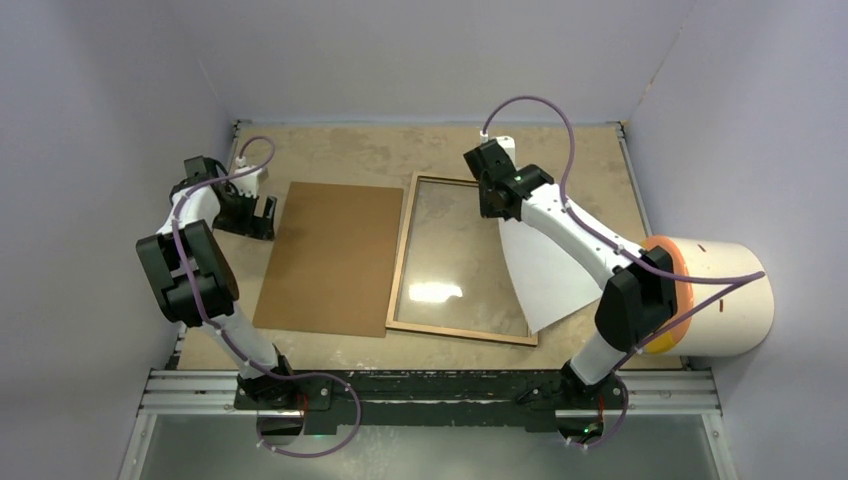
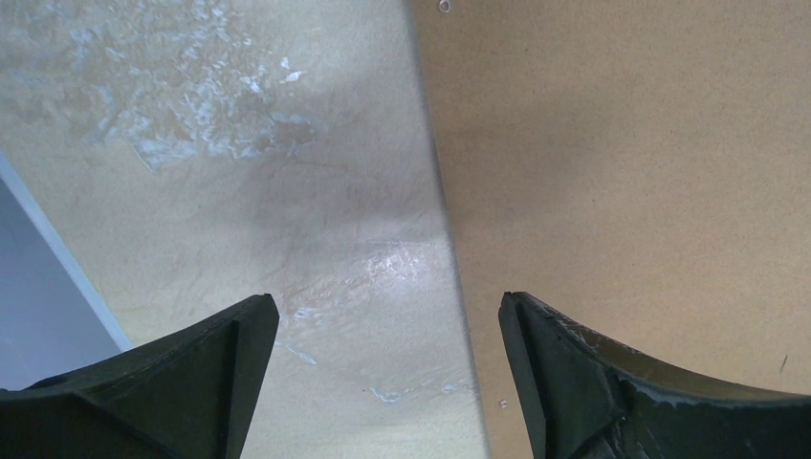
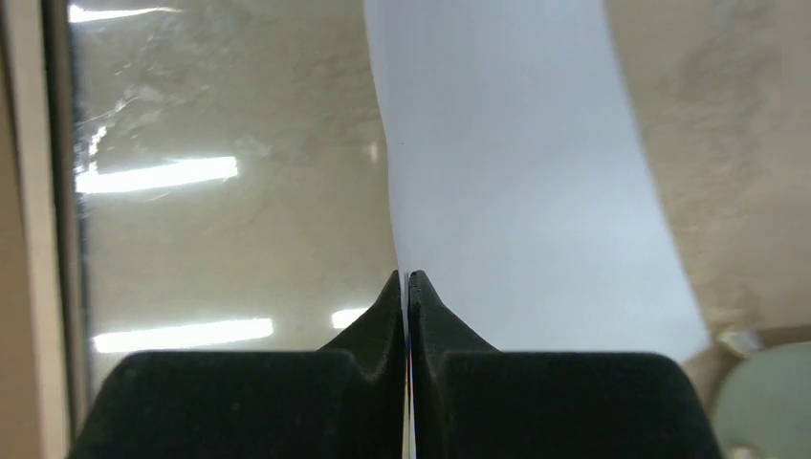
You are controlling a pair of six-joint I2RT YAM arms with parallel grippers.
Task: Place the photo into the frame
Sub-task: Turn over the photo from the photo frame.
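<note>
The top camera looks steeply down from behind the arm bases and takes in the whole worktop [image 1: 350, 150]. The left wrist camera looks close down past the left gripper [image 2: 387, 316] at the board [image 2: 622, 191] near the worktop's left edge. The right wrist camera, just as close behind the right gripper [image 3: 406, 279], faces the frame [image 3: 24, 191] and photo [image 3: 516, 172]. The top view shares all three.

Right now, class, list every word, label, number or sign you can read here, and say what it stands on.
None readable. The thin sheet photo, white side up, the flat plain brown backing board, the wood-rimmed frame with its clear pane and the large white cylinder bear no lettering; the cylinder's small dark marks are too small to tell.
</note>
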